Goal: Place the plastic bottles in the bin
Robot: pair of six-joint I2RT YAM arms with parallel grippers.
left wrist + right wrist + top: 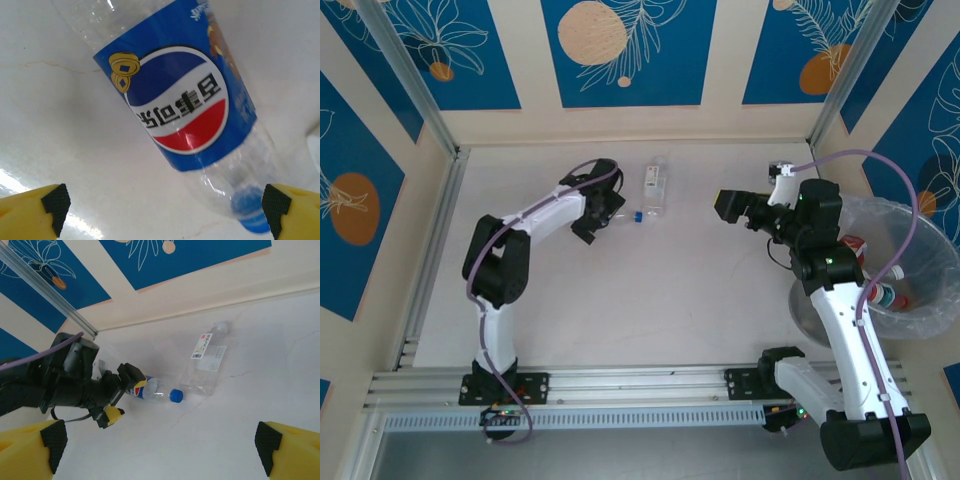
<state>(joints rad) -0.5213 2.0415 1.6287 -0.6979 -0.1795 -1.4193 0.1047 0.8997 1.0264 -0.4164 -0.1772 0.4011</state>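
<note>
Our left claw (pixel 164 212) hung spread wide over the clear blue-labelled plastic bottle (pixel 185 110) on the white bench (pixel 60 125); our right claw (pixel 160 445) gaped empty.

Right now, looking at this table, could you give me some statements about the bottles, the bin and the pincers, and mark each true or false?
1. Two bottles lie on the table: a blue-labelled bottle and a white-labelled bottle. True.
2. The left pincer is clamped on the blue-labelled bottle. False: its jaws stand open, and the bottle lies on the table between them.
3. The bin has nothing in it. False: the binned bottles lie inside.
4. The right pincer is open and holds nothing. True.
5. The blue-labelled bottle has a blue cap. True.
</note>
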